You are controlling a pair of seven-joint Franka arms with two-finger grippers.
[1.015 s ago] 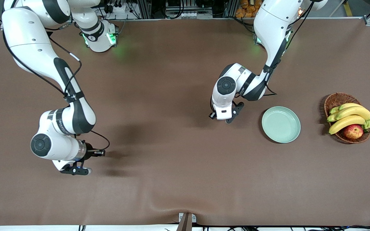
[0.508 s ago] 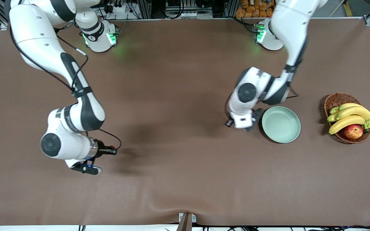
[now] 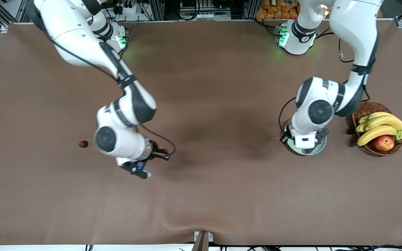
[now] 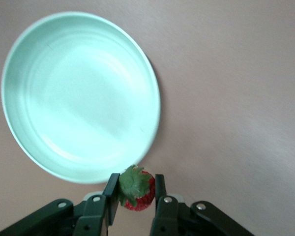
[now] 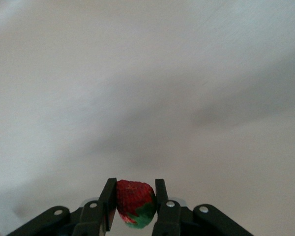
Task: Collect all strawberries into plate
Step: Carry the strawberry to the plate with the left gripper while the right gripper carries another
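A strawberry (image 4: 136,189) is gripped between the closed fingers of the left claw (image 4: 136,194), leafy top showing, and is held just over the rim of the plate (image 4: 78,98). In the front view most of the plate (image 3: 321,145) is hidden under the left arm's wrist; only a pale green arc of its rim can be made out, and the left claw itself is only partly covered there.

A second strawberry (image 5: 134,202) is clamped by the right claw (image 5: 135,199), with bare brown counter (image 5: 147,88) beneath it. In the front view this claw (image 3: 162,152) is seen over open counter toward the middle, and only a speck of red is visible at its tip.

A third strawberry (image 3: 83,144) lies on the counter toward the right arm's end, close beside the right arm's wrist and well apart from the plate.

A wicker basket (image 3: 363,108) with bananas (image 3: 380,127) and an apple (image 3: 384,143) stands near the plate, toward the left arm's end; part of its rim is cut off by the left arm.
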